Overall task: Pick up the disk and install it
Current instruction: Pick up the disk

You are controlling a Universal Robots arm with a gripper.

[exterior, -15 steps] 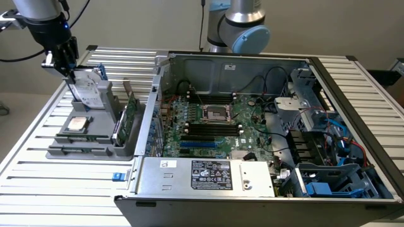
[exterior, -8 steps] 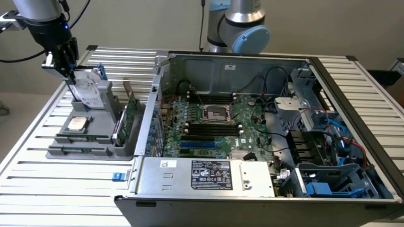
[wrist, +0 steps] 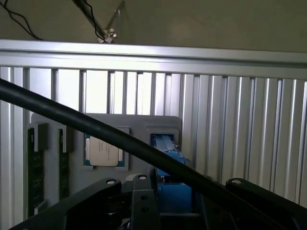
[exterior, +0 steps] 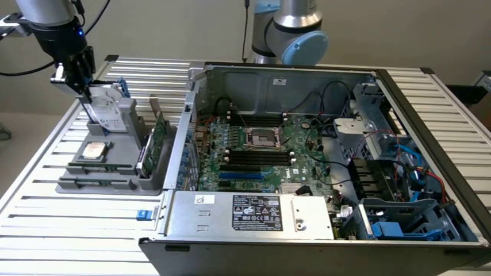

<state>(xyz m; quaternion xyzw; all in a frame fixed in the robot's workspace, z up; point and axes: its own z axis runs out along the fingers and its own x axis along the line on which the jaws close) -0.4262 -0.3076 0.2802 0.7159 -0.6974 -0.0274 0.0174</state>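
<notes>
The disk (exterior: 106, 109), silver-grey with a white label and a blue carrier edge, stands upright at the back slot of the grey holder (exterior: 115, 172) on the exterior view's left. My gripper (exterior: 89, 91) comes down on its top edge and is shut on it. Whether the disk's lower end still sits in the slot I cannot tell. In the wrist view the blue carrier of the disk (wrist: 169, 189) sits between the black bodies of the gripper (wrist: 170, 203), and a black cable (wrist: 96, 127) crosses in front.
The open computer case (exterior: 322, 155) with its motherboard lies on the exterior view's right of the holder, with blue drive bays (exterior: 399, 221) at its near right corner. The holder also carries a small square chip (exterior: 94, 150) and upright green circuit cards (exterior: 157, 144). All rests on a ribbed metal table (exterior: 69, 230).
</notes>
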